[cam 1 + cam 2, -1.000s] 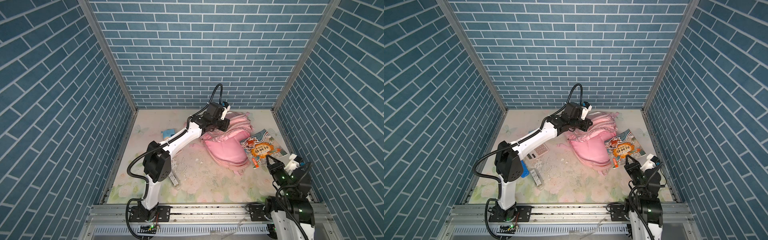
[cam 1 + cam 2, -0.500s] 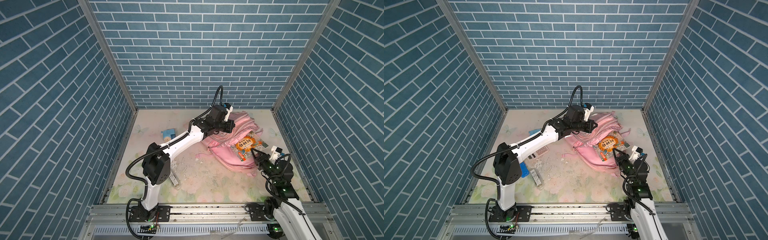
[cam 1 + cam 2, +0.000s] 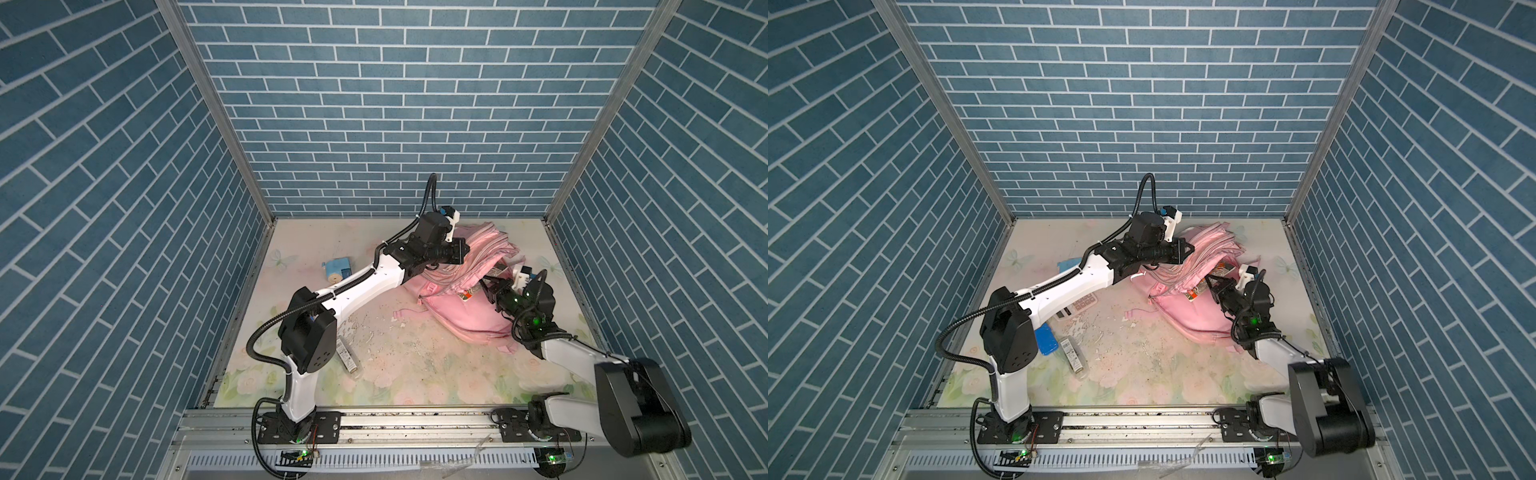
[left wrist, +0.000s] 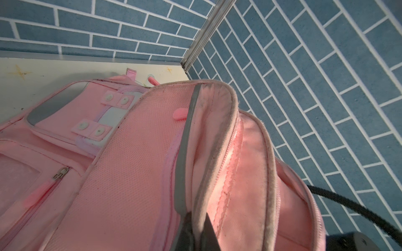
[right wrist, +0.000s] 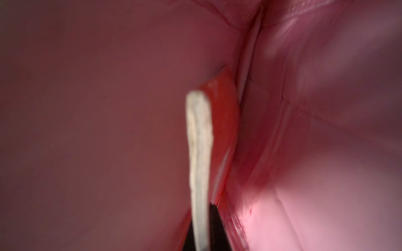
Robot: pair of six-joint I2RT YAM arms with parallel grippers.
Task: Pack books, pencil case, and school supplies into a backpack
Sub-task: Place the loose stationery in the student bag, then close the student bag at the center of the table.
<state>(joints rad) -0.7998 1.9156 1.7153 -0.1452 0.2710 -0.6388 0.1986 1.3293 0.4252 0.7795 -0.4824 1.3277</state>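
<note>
Book (image 3: 1222, 272) ahead of jaws, lengthwise into backpack (image 3: 469, 318).
My right gripper (image 3: 487, 287) clamps it; left gripper (image 3: 463, 251) pinches rim (image 4: 217, 84) open.

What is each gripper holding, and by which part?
Left gripper is shut on the backpack, pinching the rim of its open flap. Right gripper is shut on the book by its edge, inside the backpack.

A floral tabletop (image 3: 436, 374) is enclosed by blue brick walls (image 3: 395, 104). White flakes (image 3: 365, 332) are scattered across it. A metal rail (image 3: 415, 417) is fitted in front.
</note>
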